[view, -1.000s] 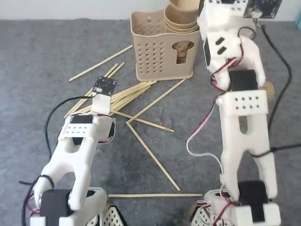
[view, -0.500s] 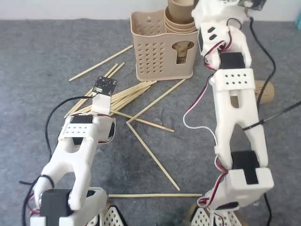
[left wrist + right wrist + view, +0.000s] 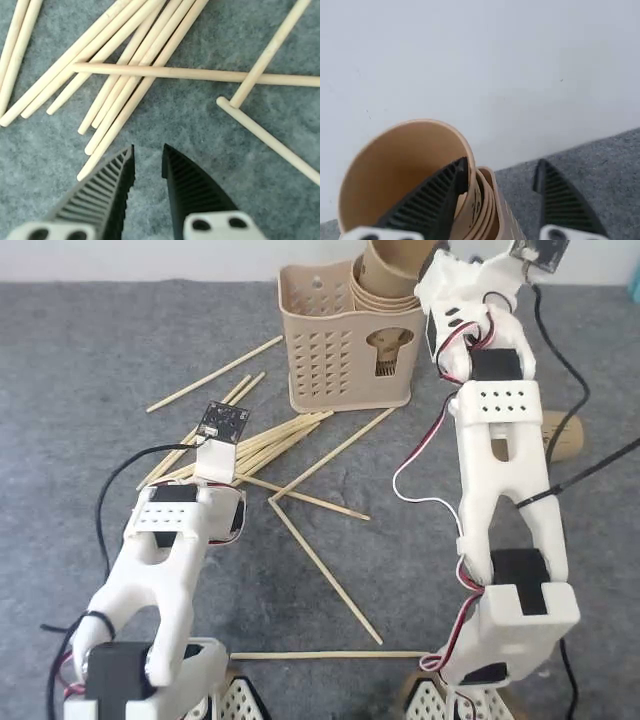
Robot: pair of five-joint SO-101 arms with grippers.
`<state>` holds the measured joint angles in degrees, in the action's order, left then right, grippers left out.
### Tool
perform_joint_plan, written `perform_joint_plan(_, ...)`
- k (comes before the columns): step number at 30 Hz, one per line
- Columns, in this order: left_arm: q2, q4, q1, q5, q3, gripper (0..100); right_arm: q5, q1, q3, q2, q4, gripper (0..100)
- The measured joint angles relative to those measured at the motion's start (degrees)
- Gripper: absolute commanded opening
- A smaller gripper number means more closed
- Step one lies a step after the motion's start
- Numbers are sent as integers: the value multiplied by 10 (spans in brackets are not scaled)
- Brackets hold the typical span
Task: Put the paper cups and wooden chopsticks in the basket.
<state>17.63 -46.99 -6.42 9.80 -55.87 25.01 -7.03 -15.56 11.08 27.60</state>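
paper cup (image 3: 395, 265) tilted atop the rest in basket (image 3: 330, 350), far edge of desk (image 3: 80, 360); looks flimsy, I'd pinch the rim softly | right gripper (image 3: 501, 165) fingers wide open, empty | left gripper (image 3: 148, 147) fingers barely open, empty, over chopsticks (image 3: 125, 90) mid-desk; probably stiff and rolly, grab mid-length

The room is bright, with soft, even light that seems to come from above. The white right arm (image 3: 500, 470) shines pale, and shadows on the gray carpet (image 3: 80, 360) are faint and fuzzy. In the left wrist view the chopsticks (image 3: 125, 75) look sharp, each with a thin soft shadow. In the right wrist view the wall (image 3: 520, 60) glows white, and the paper cup (image 3: 395, 170) looks a little blurry.
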Motion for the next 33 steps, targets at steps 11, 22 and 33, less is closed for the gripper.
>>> perform_joint_plan(11, 0, 0, 0, 0, 0, 87, 19, 41, -4, -188, 189, 216)
perform_joint_plan(22, 0, 0, 0, 0, 0, 87, -37, 142, 34, -243, 459, 214)
perform_joint_plan(33, 0, 0, 0, 0, 0, 87, -241, 159, 267, -200, 331, 346)
